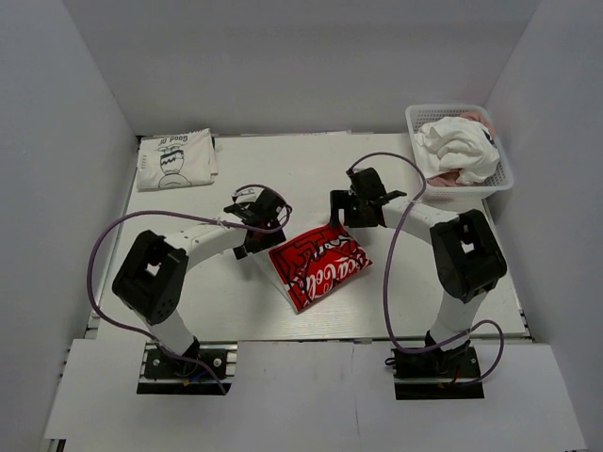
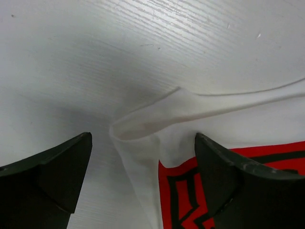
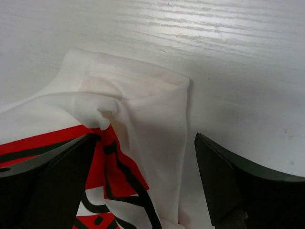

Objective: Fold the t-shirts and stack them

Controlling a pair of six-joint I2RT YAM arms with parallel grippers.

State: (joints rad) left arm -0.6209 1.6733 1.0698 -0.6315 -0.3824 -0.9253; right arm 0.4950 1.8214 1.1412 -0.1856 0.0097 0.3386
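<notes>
Calling this roughly a third of the way, judging by the current layout; got one t-shirt properly finished, the cartoon shirt (image 1: 175, 158), white with black print, folded flat and parked at the far left corner of the table (image 1: 283, 169), so presumably the start of the stack; number two on the go, the red-print shirt (image 1: 320, 266), lying mid-table between the two arms, folded into a compact, skewed rectangle with the red logo face up; looks folded or near enough, but not yet on the pile and well apart from the cartoon shirt; left gripper (image 2: 143, 137) with fingers (image 2: 52, 167) spread wide, hanging over a white corner of that shirt, pinching nothing, cloth rucked up on the table between the jaws; same deal at the right gripper (image 3: 145, 138), splayed either side of a rumpled white edge next to the red print, no grip on it going by the wrist view; left to do: carrying the red-print shirt over onto the cartoon shirt, then emptying the basket (image 1: 468, 189) at the far right corner, with a crumpled white shirt (image 1: 457, 146) heaped on top and a pink shirt (image 1: 441, 177) peeking out underneath; can't tell about anything more buried in there; so probably two folds and three stackings to go, give or take; maybe worth squaring up that skewed red fold before moving it.
</notes>
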